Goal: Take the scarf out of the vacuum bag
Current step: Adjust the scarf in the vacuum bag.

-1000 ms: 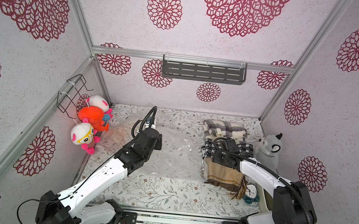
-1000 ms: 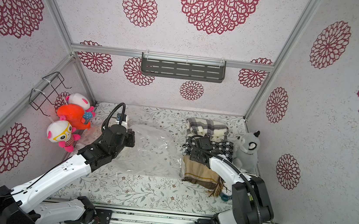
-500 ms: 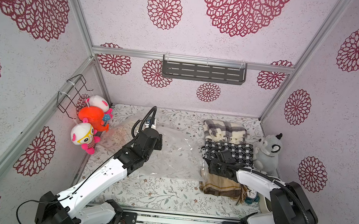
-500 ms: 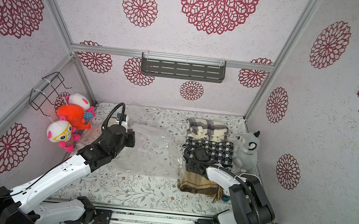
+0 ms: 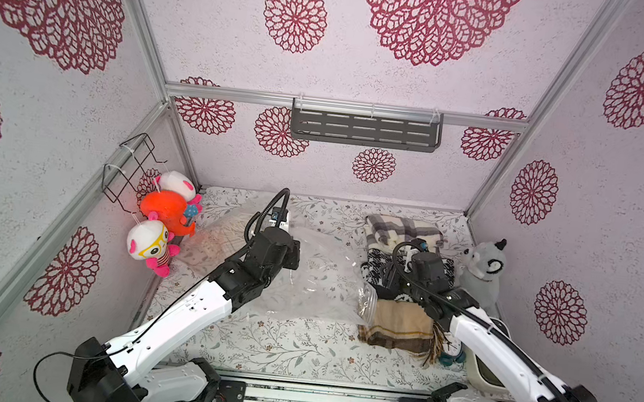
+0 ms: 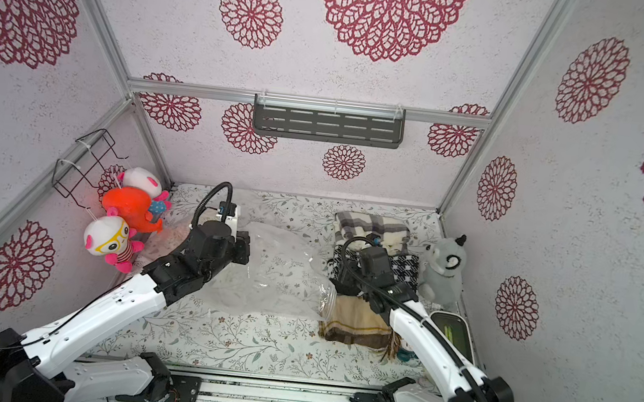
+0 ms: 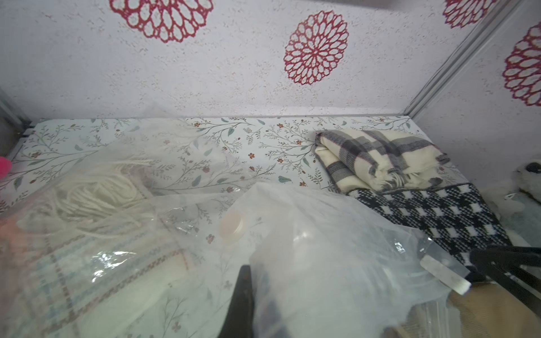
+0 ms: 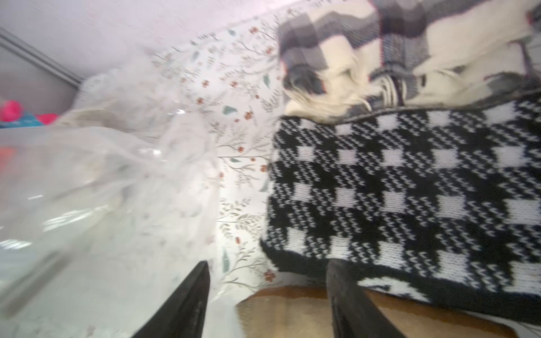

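Left gripper (image 5: 292, 254) pinches vacuum bag (image 5: 316, 279) film, raised. Right gripper (image 8: 268, 264) spread, empty, over checked scarf at the bag's mouth. Risk: mouth rim overlaps tan scarf; a bag shift could drag it.

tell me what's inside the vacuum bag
A cream plaid scarf with white fringe shows through the clear vacuum bag. Its crumpled, bunched part hides whatever else it holds.

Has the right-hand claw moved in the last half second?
Yes. The right gripper moved upward, over the checked scarf.
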